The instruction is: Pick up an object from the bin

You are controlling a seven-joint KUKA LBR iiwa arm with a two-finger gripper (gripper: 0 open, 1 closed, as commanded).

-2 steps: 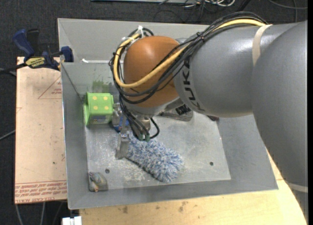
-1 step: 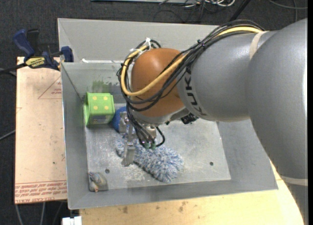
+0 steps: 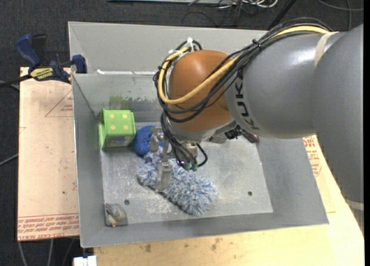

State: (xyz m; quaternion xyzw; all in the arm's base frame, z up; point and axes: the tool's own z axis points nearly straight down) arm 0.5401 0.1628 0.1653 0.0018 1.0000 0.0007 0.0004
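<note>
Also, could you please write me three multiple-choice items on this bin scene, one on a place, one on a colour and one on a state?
1. Where in the bin is the green cube?
A. At the left side, near the wall.
B. In the right half.
C. In the near-right corner.

2. What colour is the rounded thing just right of the cube?
A. Red.
B. Blue.
C. Yellow.

3. How does the fuzzy blue-and-white thing lie?
A. Spread on the bin floor, partly under the gripper.
B. Draped over the rim.
C. On top of the cube.

Answers: 1 A, the cube sits by the left wall; 2 B, it is plainly blue; 3 A, it spreads over the floor with the gripper down over its left part.
</note>
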